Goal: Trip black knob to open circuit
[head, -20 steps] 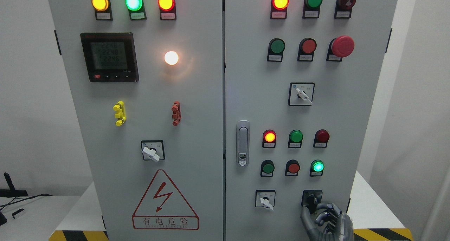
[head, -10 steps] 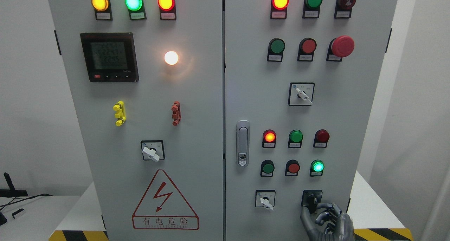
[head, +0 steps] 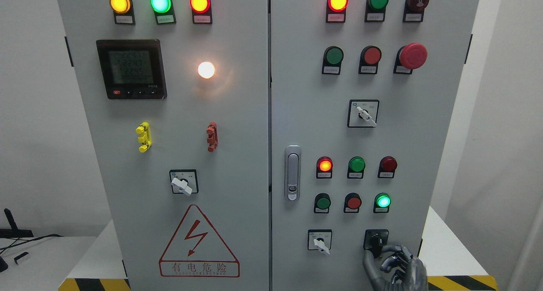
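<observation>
Black knob [head: 375, 241]: low on the right door of the cabinet, at the far right of the bottom row, on a black square plate; its handle points down and slightly left.
Right robot hand [head: 394, 267]: dark metal, rising from the bottom edge right of the middle; the fingers [head: 392, 252] are curled in a narrow pose just below and right of the knob, the top fingertip touching or nearly touching its lower right edge. I cannot tell whether they actually pinch the knob.
White selector [head: 320, 241]: left of the knob in the same row, its white lever pointing down and right.
Lower lamps: above the knob, a lit green lamp [head: 383, 201] with an unlit red button [head: 353, 202] and a green button [head: 323, 202] to its left; one row higher a lit red lamp [head: 324, 165].
Door latch [head: 292, 172]: silver, upright, at the left edge of the right door.
Emergency stop [head: 412, 56]: large red mushroom head, upper right.
Left door: a digital meter [head: 131, 68] with a lit display, a glowing white lamp [head: 206, 69], a yellow clip [head: 144, 137], a red clip [head: 211, 136], and a red warning triangle [head: 199, 241] near the bottom.
Desk [head: 449, 250]: white, under the cabinet, with yellow and black striping along its near edge.
</observation>
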Controlling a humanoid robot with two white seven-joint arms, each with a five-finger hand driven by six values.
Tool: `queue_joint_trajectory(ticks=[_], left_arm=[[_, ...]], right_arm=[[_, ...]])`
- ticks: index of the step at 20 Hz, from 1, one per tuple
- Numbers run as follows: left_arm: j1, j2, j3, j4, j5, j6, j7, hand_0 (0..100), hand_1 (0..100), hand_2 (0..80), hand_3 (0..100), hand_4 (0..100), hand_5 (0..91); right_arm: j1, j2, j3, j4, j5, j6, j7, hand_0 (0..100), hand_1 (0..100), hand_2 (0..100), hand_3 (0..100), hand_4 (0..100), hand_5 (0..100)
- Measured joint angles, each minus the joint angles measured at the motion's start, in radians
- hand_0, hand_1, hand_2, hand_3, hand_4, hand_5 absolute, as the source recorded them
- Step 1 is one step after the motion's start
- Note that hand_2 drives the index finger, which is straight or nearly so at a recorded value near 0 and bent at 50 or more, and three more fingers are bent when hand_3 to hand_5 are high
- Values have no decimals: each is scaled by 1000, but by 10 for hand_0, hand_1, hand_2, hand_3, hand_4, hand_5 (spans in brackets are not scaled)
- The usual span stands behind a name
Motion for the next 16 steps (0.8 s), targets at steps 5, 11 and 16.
queue_joint_trajectory(ticks=[5,11,16], left_arm=[[0,0,0,0,0,0,0,120,389,0,0,0,0],[0,0,0,0,0,0,0,120,389,0,0,0,0],[0,0,0,0,0,0,0,120,389,0,0,0,0]], right_arm=[[5,-2,0,0,0,-7,-3,286,780,521,834,838,964],[11,-6,-11,0,-1,-21,0,287,780,521,835,839,965],[21,-9,-23,-2,-2,-36,3,299,785,516,833,837,964]])
